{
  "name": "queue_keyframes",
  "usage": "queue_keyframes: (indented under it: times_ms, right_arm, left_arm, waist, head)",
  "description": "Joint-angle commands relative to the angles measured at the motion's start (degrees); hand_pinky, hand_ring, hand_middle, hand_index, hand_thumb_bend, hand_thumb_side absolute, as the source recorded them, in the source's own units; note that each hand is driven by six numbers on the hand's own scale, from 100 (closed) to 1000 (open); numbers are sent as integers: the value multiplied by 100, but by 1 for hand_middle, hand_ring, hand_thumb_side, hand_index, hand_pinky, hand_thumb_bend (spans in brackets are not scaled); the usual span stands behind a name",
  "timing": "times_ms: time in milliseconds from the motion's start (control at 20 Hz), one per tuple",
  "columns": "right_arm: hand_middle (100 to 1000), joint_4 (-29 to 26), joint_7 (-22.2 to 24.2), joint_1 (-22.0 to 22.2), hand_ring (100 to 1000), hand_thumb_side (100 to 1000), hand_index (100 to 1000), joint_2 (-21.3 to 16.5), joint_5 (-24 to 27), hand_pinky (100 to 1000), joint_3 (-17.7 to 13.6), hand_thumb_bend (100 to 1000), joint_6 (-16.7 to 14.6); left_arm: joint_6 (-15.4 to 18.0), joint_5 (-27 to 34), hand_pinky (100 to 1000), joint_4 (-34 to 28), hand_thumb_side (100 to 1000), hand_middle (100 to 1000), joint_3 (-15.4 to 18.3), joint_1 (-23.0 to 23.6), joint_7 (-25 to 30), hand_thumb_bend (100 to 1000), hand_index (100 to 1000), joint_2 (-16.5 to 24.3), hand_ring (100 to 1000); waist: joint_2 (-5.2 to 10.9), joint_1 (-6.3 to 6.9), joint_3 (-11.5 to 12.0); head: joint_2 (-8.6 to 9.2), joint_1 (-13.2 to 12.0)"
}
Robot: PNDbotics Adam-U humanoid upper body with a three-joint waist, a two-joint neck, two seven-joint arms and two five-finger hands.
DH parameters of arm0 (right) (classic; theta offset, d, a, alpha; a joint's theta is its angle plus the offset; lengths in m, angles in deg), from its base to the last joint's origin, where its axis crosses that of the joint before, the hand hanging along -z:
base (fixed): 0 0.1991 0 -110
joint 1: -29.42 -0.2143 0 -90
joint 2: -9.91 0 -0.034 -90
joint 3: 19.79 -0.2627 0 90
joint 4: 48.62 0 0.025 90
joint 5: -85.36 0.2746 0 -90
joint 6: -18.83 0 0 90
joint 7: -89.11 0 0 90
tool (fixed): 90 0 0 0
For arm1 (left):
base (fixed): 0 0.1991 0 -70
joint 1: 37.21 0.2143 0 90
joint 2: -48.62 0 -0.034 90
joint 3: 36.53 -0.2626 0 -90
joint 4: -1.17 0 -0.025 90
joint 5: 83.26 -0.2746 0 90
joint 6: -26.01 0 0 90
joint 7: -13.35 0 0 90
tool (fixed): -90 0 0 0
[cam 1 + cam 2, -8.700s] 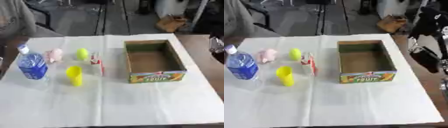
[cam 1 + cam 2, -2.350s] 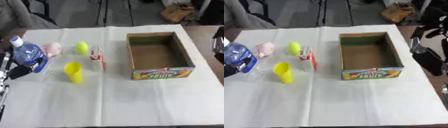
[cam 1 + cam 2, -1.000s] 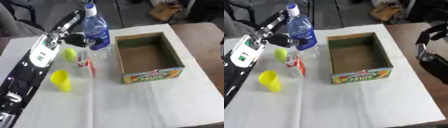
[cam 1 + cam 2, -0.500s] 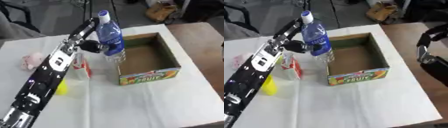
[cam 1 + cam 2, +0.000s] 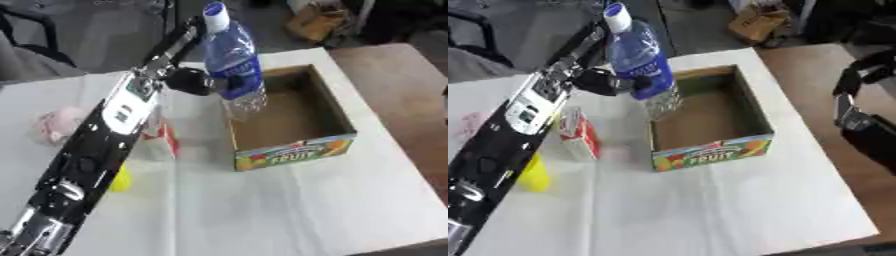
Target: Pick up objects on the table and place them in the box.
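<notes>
Left robot hand (image 5: 194, 81) curled round upright water bottle (image 5: 234, 65), long axis vertical; box (image 5: 293, 117) opening directly below and right of it, nearer than right arm.

One bottle (image 5: 234, 60) in the left hand (image 5: 194, 80). One box (image 5: 296, 150) just right of it. Left of it: one carton (image 5: 581, 132), one yellow cup (image 5: 534, 175), one pink thing (image 5: 54, 125).

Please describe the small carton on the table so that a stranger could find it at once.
Start at the open cardboard box with fruit pictures. The carton stands on the white cloth to its left, beside the robot's left arm. It alone is red and white; its neighbour, the cup, is yellow.
</notes>
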State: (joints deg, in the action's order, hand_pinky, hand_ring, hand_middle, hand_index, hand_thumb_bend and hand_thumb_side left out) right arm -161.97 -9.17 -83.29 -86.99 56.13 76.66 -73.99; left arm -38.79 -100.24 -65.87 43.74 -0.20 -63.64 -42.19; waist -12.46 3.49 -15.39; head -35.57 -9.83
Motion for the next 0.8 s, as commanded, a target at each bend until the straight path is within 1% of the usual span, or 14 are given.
queue_keyframes:
  times_ms: [50,400,450,500,550,600,650,700,750,800]
  right_arm:
    - [746,-124,15,-91,646,252,910,-35,33,558,-11,100,-41]
    - [744,-124,25,-109,645,270,911,-7,52,557,4,100,-76]
    - [744,-124,26,-111,645,274,912,-4,54,557,5,100,-78]
    - [744,-124,27,-113,645,274,912,-1,55,557,5,100,-81]
    - [744,-124,28,-113,645,278,912,2,55,556,5,100,-82]
    - [744,-124,29,-112,645,278,912,3,55,556,4,100,-82]
    - [744,-124,29,-110,645,280,913,2,54,556,3,100,-82]
    - [745,-124,27,-107,645,280,913,1,53,556,-1,100,-80]
    - [744,-124,25,-104,645,283,913,0,52,556,-4,100,-78]
    - [744,-124,21,-100,645,283,913,1,52,556,-7,100,-78]
  left_arm:
    - [106,-119,511,79,395,585,15,-54,147,615,824,55,506]
    - [350,-261,507,287,403,580,11,21,98,612,820,-106,503]
    - [369,-286,509,304,424,584,10,28,79,623,822,-113,507]
    - [385,-320,509,318,424,584,11,34,55,623,822,-120,507]
    - [395,-369,550,325,527,640,13,35,28,715,833,-118,559]
    - [398,-459,550,310,527,640,19,35,-10,715,833,-107,559]
    - [392,-567,652,291,709,757,19,36,-41,820,882,-95,681]
    - [376,-721,696,254,756,781,23,32,-55,844,893,-72,721]
    - [357,-873,795,206,878,848,41,29,-86,913,924,-59,813]
    - [333,-1034,795,139,878,848,77,19,-149,913,924,-41,813]
  waist:
    - [62,-30,-37]
    - [19,-2,-118]
    - [14,3,-131]
    - [11,8,-144]
    - [8,13,-154]
    - [5,18,-159]
    - [5,22,-162]
    - [5,25,-162]
    - [6,27,-160]
    - [7,28,-157]
  head:
    - [54,-5]
    - [73,-9]
    - [77,-9]
    - [81,-11]
    - [84,-9]
    - [85,-8]
    - [84,-5]
    - [81,-1]
    - [80,3]
    - [81,9]
